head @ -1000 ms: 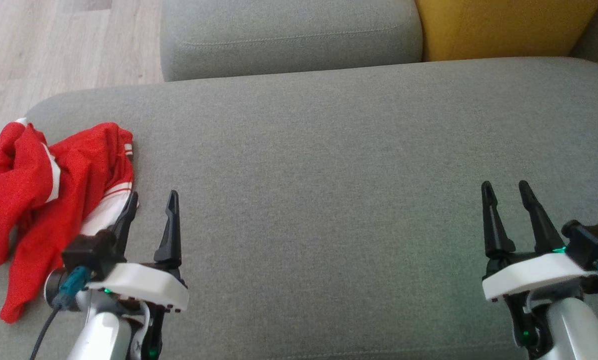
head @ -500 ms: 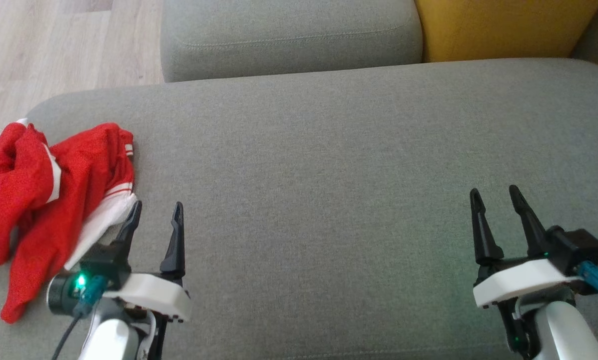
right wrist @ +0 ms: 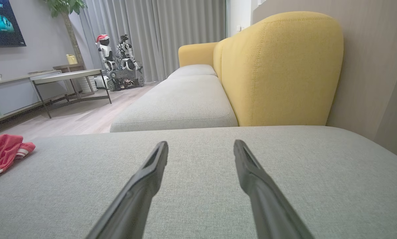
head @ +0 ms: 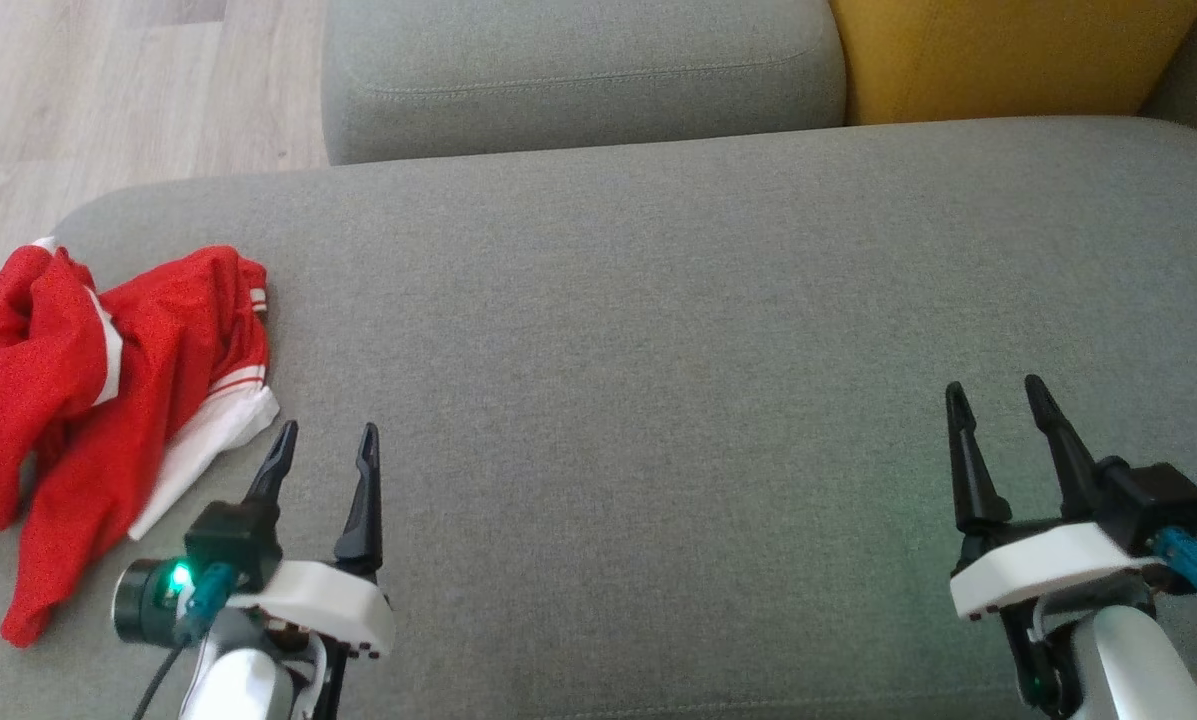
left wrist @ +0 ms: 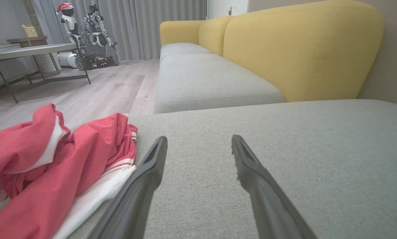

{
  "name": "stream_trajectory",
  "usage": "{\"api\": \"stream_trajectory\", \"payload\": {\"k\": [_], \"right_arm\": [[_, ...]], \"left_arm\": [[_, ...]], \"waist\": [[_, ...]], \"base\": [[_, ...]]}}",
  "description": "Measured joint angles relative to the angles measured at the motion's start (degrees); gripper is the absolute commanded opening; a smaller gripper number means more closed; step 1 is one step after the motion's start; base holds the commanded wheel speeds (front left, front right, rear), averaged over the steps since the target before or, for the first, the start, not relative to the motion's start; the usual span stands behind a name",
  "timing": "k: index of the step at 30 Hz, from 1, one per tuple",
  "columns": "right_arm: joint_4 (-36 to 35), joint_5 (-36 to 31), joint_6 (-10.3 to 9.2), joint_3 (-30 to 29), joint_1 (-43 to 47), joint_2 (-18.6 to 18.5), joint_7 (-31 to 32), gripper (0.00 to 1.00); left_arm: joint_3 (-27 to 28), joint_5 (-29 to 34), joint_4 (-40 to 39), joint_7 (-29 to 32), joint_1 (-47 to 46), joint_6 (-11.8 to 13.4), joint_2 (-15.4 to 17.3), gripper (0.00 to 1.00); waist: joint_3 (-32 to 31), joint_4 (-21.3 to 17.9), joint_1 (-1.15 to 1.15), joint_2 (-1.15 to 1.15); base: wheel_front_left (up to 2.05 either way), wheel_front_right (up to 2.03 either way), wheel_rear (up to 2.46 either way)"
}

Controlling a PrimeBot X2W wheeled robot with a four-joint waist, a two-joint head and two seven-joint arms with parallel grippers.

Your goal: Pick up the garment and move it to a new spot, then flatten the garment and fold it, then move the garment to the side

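Drawn back toward the near edge, the left gripper (head: 328, 432) no longer overlaps the garment's white hem. Its two dark fingers (head: 363, 490) stand spread and empty, just right of the garment (head: 78, 400). The right gripper (head: 993, 390) has slid slightly left, its fingers likewise apart and holding nothing. Crumpled, red with white stripes, the garment lies at the left end of the grey seat cushion (head: 638, 330), well apart from the right gripper. Farther off are a yellow backrest (head: 1008, 50) and a wood floor (head: 108, 90).

The cushion (head: 658, 330) lies bare across its middle and right, free to pass over. A crumpled garment (head: 88, 380) takes up its left edge, just beside the left end effector (head: 327, 428). A yellow backrest (head: 1008, 55) rises at the far right.
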Motion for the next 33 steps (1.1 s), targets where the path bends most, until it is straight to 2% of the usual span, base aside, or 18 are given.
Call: {"api": "stream_trajectory", "payload": {"k": [9,25,33], "right_arm": [[0.65,1.1,0.0,-0.33,0.0,0.09,0.0,1.0],[0.67,1.1,0.0,-0.45,0.0,0.08,0.0,1.0],[-1.45,1.11,0.0,-0.64,0.05,0.1,0.13,1.0]], "left_arm": [[1.65,-0.38,1.37,0.0,0.0,-0.91,-0.9,1.0],[2.96,1.2,2.69,0.0,-0.01,-0.94,-1.44,1.0],[3.32,1.13,2.77,0.0,-0.15,-1.51,-2.36,1.0]], "waist": [[0.06,-0.02,0.0,0.0],[-0.05,0.2,0.0,0.0],[0.11,3.64,0.0,0.0]], "base": [[0.0,0.0,0.0],[0.0,0.0,0.0],[0.0,0.0,0.0]]}}
